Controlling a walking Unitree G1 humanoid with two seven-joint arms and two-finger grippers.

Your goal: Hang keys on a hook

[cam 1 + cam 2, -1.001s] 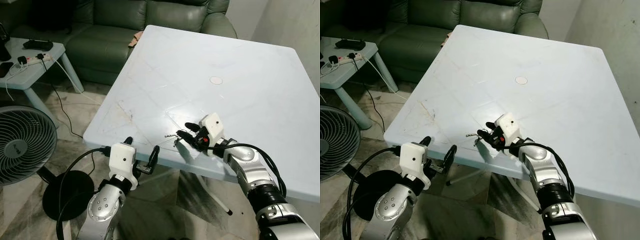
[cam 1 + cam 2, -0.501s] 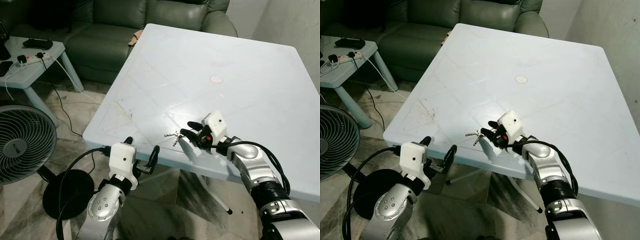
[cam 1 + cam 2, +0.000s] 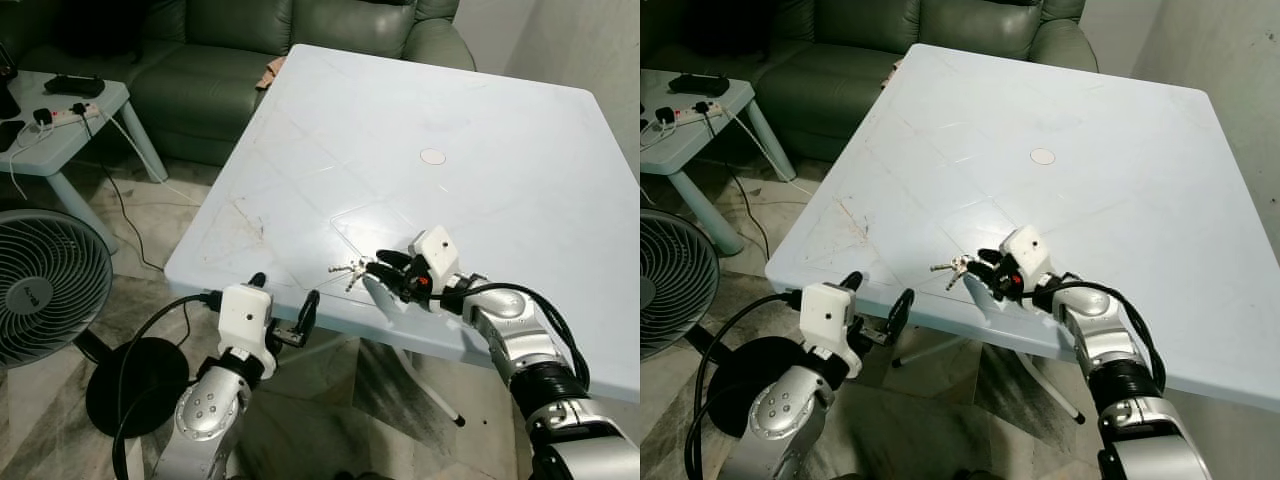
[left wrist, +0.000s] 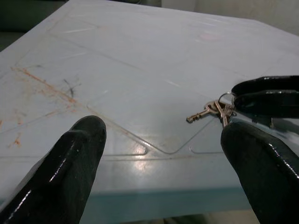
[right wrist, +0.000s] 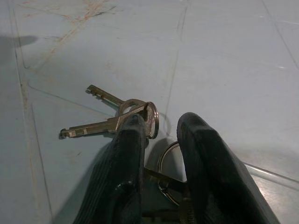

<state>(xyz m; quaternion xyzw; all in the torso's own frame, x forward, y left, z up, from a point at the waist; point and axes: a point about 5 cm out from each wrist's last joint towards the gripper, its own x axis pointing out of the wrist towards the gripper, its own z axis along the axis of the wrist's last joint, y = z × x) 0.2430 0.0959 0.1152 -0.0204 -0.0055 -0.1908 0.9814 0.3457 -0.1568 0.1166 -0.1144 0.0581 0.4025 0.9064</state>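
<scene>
A small bunch of brass keys [image 3: 348, 270] on a metal ring lies near the front edge of the pale blue table [image 3: 450, 110]. My right gripper [image 3: 385, 272] reaches in low from the right. In the right wrist view its two black fingers [image 5: 126, 154] are a little apart around the ring, and the keys [image 5: 112, 119] fan out just ahead of them. My left gripper [image 3: 283, 300] is held open just above the table's front edge, looking across the tabletop at the keys [image 4: 210, 111].
A green sofa [image 3: 230, 60] stands behind the table. At the left are a small side table [image 3: 60, 130] with a power strip, and a floor fan [image 3: 45, 290] with its cable on the tiles. A white round spot [image 3: 433, 157] marks the tabletop. A wall is at the right.
My right gripper's fingers were apart around the keys a second ago and are still apart now. The left arm has stayed where it was.
</scene>
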